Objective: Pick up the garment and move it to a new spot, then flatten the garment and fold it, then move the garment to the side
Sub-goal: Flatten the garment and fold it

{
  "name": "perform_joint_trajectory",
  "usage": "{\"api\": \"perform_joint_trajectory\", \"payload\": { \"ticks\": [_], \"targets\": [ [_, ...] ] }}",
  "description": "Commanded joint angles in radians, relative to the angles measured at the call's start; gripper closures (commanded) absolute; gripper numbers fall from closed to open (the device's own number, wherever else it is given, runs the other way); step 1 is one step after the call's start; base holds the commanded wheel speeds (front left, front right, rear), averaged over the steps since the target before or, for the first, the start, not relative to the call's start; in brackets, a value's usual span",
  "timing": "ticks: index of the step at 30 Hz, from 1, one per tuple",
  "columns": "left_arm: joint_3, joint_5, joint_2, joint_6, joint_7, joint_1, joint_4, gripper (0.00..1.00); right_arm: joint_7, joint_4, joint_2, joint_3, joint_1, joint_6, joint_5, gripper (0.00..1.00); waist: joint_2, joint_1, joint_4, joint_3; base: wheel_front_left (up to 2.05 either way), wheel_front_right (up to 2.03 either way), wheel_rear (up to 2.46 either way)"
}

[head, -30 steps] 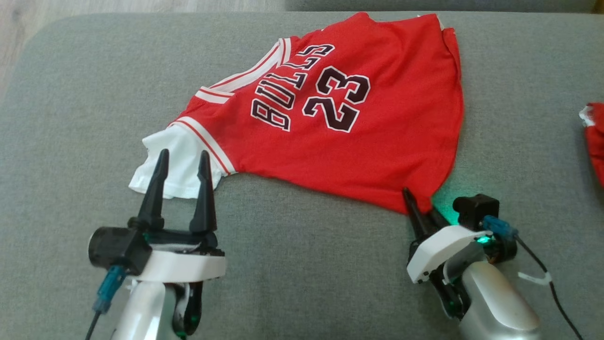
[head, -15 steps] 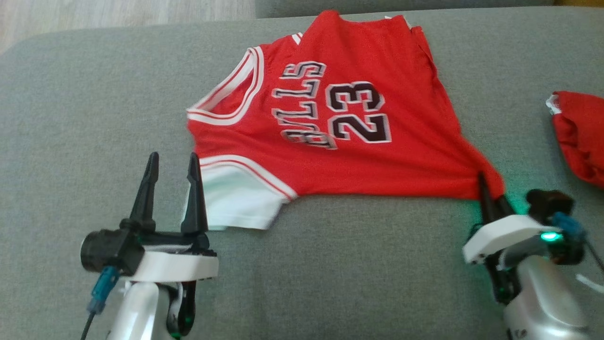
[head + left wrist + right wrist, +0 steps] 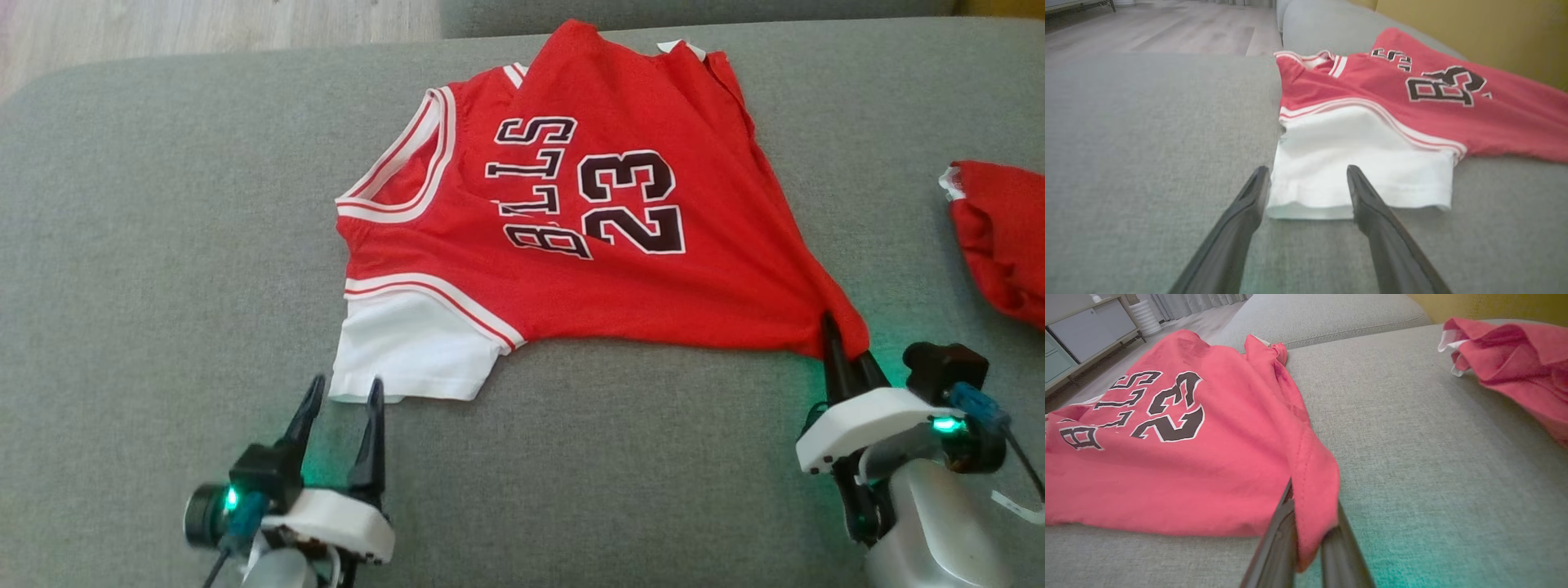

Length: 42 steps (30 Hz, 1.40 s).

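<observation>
On the grey couch [image 3: 163,269] lies the red garment [image 3: 588,269], a jersey with the number 23 on it. It is spread out but not flat. The right gripper [image 3: 841,347] is pinched tight on 1 bottom corner of it, near the front of the couch. The cloth is pulled into a point there.

The claw has just a small bit of the hem, so I think the corner could slip out if the arm tugs hard or fast. Pulling from only 1 corner could also drag the whole jersey sideways and bunch it up. A fold runs across the letters, and a pull from 1 side may not smooth it out. A second red cloth [image 3: 1000,245] sits off to the right, apart from the jersey. A long pull that way could bump into it.

The left gripper [image 3: 346,384] is wide open and holds nothing. It sits low, just in front of the white sleeve [image 3: 408,359], with its fingers pointing at the sleeve's edge. The right arm reaches in from the lower right, low on the couch, with its fingers pointing up the head view.
</observation>
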<state>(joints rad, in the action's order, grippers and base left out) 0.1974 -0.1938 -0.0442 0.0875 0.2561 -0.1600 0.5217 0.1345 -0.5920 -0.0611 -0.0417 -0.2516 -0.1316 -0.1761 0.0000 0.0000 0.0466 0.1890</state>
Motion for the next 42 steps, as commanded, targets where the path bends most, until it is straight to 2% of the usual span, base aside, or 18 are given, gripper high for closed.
{"api": "perform_joint_trajectory", "payload": {
  "ticks": [1,5,14,18,24,25,26,27,35,42],
  "targets": [
    [-0.03,0.0,-0.013,-0.013,0.0,-0.041,0.005,0.0,0.001,0.034,0.006,0.028,-0.002,0.001,-0.004,1.0,0.0,0.0,-0.002,0.0,0.0,0.0,0.0],
    [-0.044,0.007,-0.017,-0.06,-0.007,-0.079,0.082,0.0,-0.001,0.041,0.008,0.036,0.001,0.001,-0.006,1.0,0.0,0.0,-0.008,0.003,0.0,0.0,0.0],
    [-0.056,0.004,-0.021,-0.098,-0.01,-0.136,0.173,0.0,-0.006,0.051,0.01,0.042,-0.003,0.001,-0.005,1.0,0.0,0.0,-0.023,0.016,0.0,0.0,0.0],
    [-0.046,0.0,-0.023,-0.089,-0.042,-0.157,0.224,0.0,-0.007,0.053,0.01,0.046,-0.007,0.001,-0.006,1.0,0.0,0.0,-0.027,0.021,0.0,0.0,0.0],
    [-0.008,-0.007,-0.024,-0.048,-0.156,-0.171,0.316,0.0,-0.01,0.062,0.011,0.061,-0.022,0.001,-0.01,1.0,0.0,0.0,-0.034,0.024,0.0,0.0,0.0],
    [-0.005,-0.01,-0.024,-0.042,-0.163,-0.172,0.32,0.03,-0.009,0.063,0.011,0.063,-0.023,0.001,-0.011,1.0,0.0,0.0,-0.034,0.024,0.0,0.0,0.0],
    [-0.002,-0.012,-0.024,-0.039,-0.166,-0.174,0.323,0.78,-0.008,0.063,0.011,0.065,-0.023,0.001,-0.013,1.0,0.0,0.0,-0.034,0.023,0.0,0.0,0.0],
    [0.001,-0.013,-0.024,-0.035,-0.167,-0.175,0.324,1.0,-0.008,0.063,0.011,0.066,-0.023,0.001,-0.014,1.0,0.0,0.0,-0.033,0.023,0.0,0.0,0.0],
    [-0.009,-0.048,-0.022,-0.013,-0.06,-0.183,0.267,1.0,0.0,0.064,0.011,0.082,-0.019,0.001,-0.018,1.0,0.0,0.0,-0.029,0.001,0.0,0.0,0.0],
    [-0.051,-0.109,-0.019,0.017,0.003,-0.187,0.077,1.0,0.016,0.108,0.008,0.098,-0.032,0.001,-0.018,1.0,0.0,0.0,-0.023,-0.03,0.0,0.0,0.0]
  ]
}}
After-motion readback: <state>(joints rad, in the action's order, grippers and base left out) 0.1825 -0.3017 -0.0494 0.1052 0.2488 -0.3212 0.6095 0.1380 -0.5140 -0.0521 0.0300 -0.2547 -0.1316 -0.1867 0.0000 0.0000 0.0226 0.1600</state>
